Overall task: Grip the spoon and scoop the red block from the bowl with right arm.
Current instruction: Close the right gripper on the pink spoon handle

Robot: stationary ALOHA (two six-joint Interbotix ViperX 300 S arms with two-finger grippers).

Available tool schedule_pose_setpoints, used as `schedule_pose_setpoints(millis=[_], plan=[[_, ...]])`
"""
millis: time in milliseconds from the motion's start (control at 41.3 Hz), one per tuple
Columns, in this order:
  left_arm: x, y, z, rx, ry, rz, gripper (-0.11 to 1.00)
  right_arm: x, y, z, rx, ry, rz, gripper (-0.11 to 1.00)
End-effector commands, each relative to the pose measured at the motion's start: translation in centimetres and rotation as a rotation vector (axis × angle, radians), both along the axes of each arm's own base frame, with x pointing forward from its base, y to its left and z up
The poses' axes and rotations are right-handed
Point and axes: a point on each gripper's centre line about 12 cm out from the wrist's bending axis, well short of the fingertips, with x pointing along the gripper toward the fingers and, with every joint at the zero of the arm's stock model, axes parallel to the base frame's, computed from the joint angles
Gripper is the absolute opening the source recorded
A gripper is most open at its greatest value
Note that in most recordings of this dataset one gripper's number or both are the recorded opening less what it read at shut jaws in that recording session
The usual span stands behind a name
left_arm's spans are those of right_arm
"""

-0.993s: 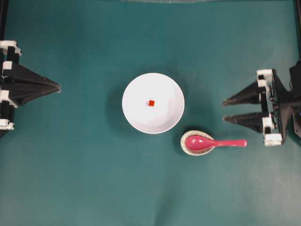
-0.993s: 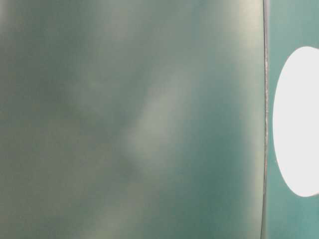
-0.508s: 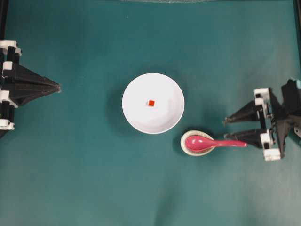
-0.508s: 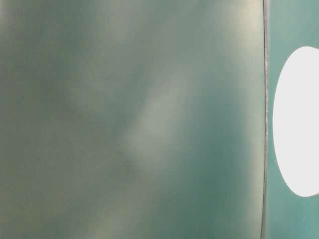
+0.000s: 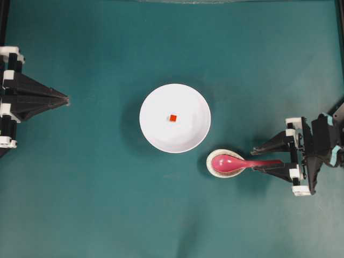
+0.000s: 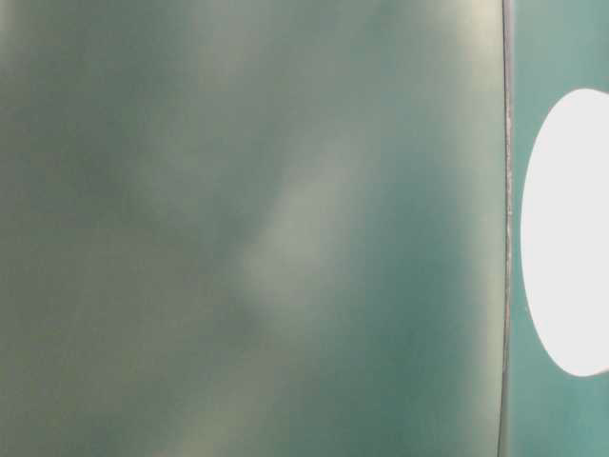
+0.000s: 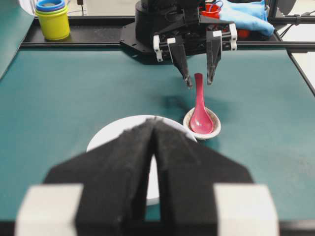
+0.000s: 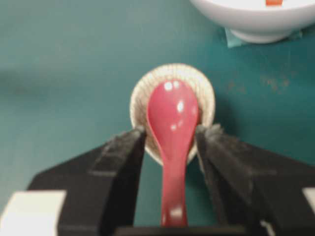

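I'm hovering the right hand [image 5: 259, 158], fingers spread, astride the spoon [image 5: 240, 163] handle; scoop's sitting in the spoon rest [image 5: 214, 170] beside the bowl [image 5: 175, 117]. Closing off-centre could flip it.

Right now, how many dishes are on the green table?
2. The white bowl sits at the middle, with the red block inside. The small speckled rest lies apart from it, toward the right arm, under the spoon. None seems hidden.
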Motion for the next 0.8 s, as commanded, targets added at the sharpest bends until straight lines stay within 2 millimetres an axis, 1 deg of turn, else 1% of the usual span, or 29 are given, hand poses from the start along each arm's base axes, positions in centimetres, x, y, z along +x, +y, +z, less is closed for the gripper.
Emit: schedule_pose_setpoints(millis=[0, 242, 775], plan=[[0.3, 0.0, 0.9, 0.005, -0.021, 0.001, 0.00, 0.3, 0.4, -0.1, -0.003, -0.007, -0.005, 0.52], [0.3, 0.0, 0.9, 0.005, -0.021, 0.001, 0.00, 0.2, 0.6, -1.1, -0.025, 0.031, 0.002, 0.52], [0.3, 0.0, 0.9, 0.005, -0.021, 0.001, 0.00, 0.0, 0.8, -1.9, -0.021, 0.093, 0.011, 0.52]])
